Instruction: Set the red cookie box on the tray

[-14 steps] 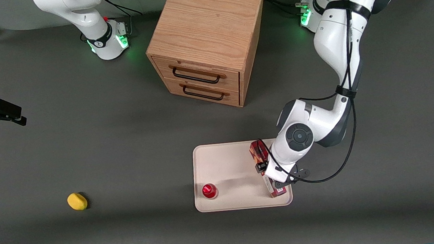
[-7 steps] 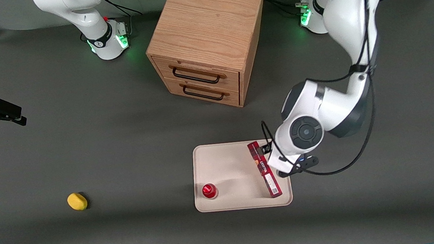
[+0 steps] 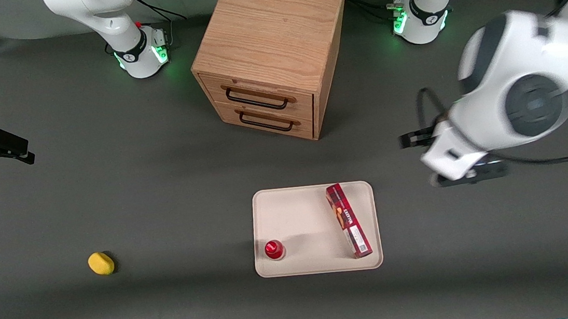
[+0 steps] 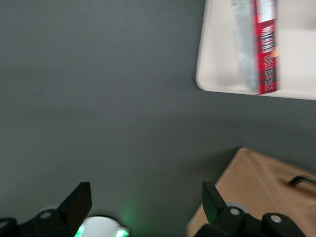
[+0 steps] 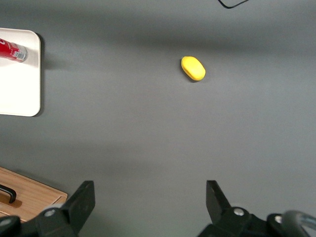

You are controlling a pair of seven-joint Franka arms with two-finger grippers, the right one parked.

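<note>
The red cookie box (image 3: 348, 220) lies flat on the cream tray (image 3: 299, 212), along the tray's edge nearest the working arm's end of the table. Nothing touches it. My left gripper (image 3: 444, 158) hangs high above the bare table, off the tray toward the working arm's end, a little farther from the front camera than the box. It is open and holds nothing. The left wrist view shows the box (image 4: 264, 49) on the tray (image 4: 222, 59), well apart from the gripper (image 4: 144, 202), whose fingertips (image 4: 79, 201) stand wide apart.
A small red-capped bottle (image 3: 274, 249) stands on the tray's near corner toward the parked arm. A wooden two-drawer cabinet (image 3: 273, 51) stands farther from the camera than the tray. A yellow object (image 3: 101, 263) lies toward the parked arm's end.
My gripper has let go of the red cookie box, risen and swung off the tray toward the working arm's end. The box stays lying on the tray.
</note>
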